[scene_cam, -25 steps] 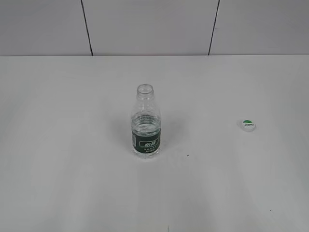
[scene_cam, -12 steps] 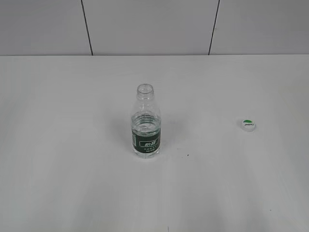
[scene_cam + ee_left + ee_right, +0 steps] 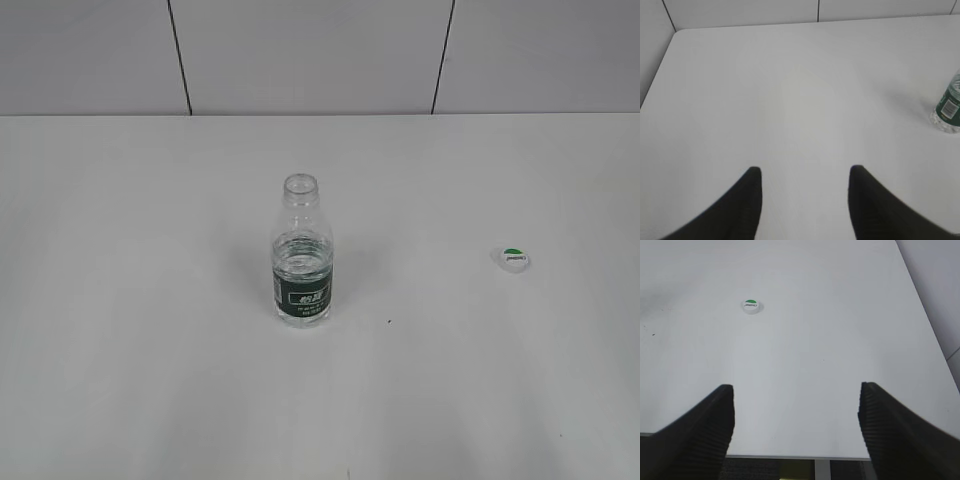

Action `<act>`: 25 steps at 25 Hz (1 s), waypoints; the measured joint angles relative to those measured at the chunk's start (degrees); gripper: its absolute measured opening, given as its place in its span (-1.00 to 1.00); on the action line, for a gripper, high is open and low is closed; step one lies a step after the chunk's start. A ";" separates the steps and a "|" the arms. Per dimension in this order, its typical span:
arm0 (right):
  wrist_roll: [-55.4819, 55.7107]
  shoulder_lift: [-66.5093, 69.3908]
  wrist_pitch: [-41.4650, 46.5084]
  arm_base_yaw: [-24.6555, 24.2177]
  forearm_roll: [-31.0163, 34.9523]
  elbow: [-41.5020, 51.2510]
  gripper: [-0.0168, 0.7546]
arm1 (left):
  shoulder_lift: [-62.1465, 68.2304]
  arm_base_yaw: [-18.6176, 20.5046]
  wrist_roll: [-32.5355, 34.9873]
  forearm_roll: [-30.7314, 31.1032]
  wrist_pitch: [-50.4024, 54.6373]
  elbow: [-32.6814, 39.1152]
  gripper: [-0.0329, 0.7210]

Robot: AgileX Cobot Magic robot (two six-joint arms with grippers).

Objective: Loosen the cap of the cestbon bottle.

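The cestbon bottle [image 3: 301,255] stands upright in the middle of the white table, its neck open with no cap on it; its base shows at the right edge of the left wrist view [image 3: 948,106]. The white cap with a green segment [image 3: 512,258] lies on the table well to the right of the bottle, and shows in the right wrist view [image 3: 751,305]. My left gripper [image 3: 804,172] is open and empty, far left of the bottle. My right gripper [image 3: 796,390] is open and empty near the table's front edge, short of the cap. Neither gripper shows in the exterior view.
The white table [image 3: 150,300] runs back to a grey panelled wall [image 3: 300,50]. Its front edge [image 3: 800,457] shows under my right gripper and its rounded far left corner [image 3: 677,34] in the left wrist view.
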 joint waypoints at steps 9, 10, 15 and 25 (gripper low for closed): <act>0.00 0.00 -0.05 0.00 0.00 0.00 0.57 | 0.00 0.00 0.00 0.00 -0.06 0.00 -0.03; 0.00 0.00 -0.05 0.00 0.00 0.00 0.57 | 0.00 0.00 0.00 0.00 -0.06 0.00 -0.03; 0.00 0.00 -0.05 0.00 0.00 0.00 0.57 | 0.00 0.00 0.00 0.00 -0.06 0.00 -0.02; 0.00 0.00 -0.05 0.00 0.00 0.00 0.57 | 0.00 0.00 0.00 0.00 -0.12 0.00 0.09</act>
